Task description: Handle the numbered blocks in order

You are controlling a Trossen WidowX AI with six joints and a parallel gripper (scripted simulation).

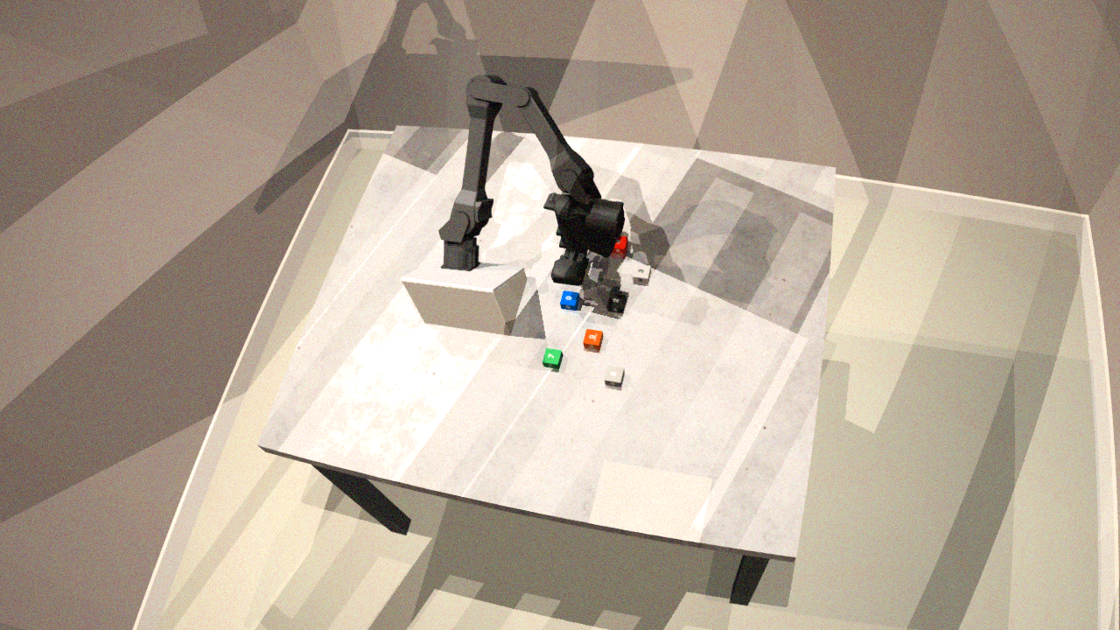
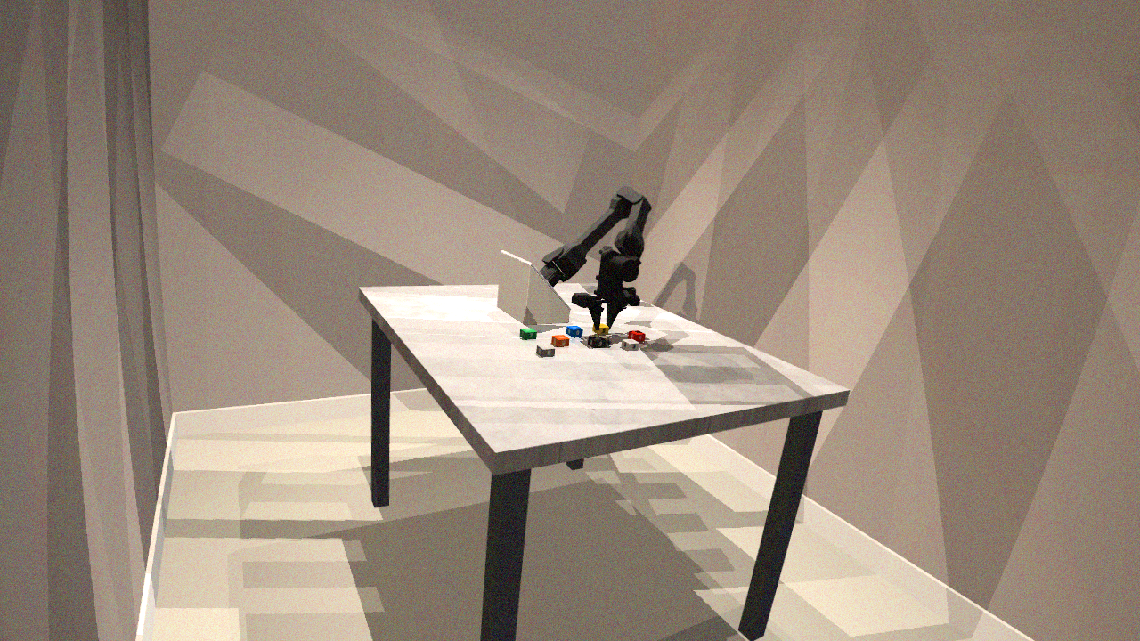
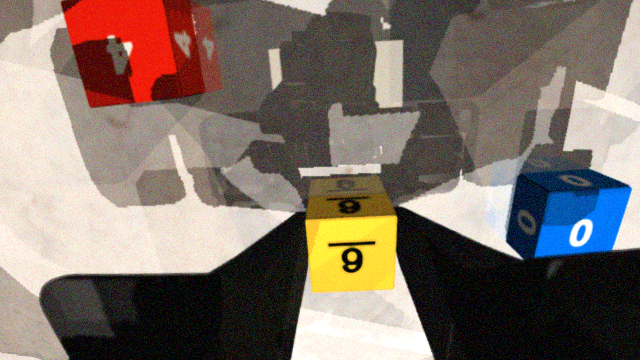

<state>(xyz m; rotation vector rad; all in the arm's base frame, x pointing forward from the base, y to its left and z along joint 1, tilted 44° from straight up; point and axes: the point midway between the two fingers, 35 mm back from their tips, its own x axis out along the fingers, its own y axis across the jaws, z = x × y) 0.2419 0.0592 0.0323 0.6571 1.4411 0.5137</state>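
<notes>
My gripper (image 2: 605,328) (image 3: 349,220) is shut on the yellow block (image 2: 600,328) (image 3: 325,270), a finger at each side. Its printed digit, a 6 or 9 with a bar, appears upside down in the wrist view. The block seems to be on the table. The blue block (image 1: 569,299) (image 2: 574,330) (image 3: 555,242) shows 0. The red block (image 1: 620,245) (image 2: 636,336) (image 3: 147,30) shows 4. The green block (image 1: 552,358) (image 2: 527,334) shows 7. Digits are unclear on the orange block (image 1: 592,338) (image 2: 560,341), black block (image 1: 617,302) (image 2: 597,342), white block (image 1: 641,273) (image 2: 631,344) and grey block (image 1: 613,375) (image 2: 545,351).
A pale wedge-shaped box (image 1: 462,305) (image 2: 514,290) stands beside the arm's base on the table (image 1: 485,462) (image 2: 638,414). The blue block is close beside one finger in the wrist view. Arm shadows cross the nearby tabletop.
</notes>
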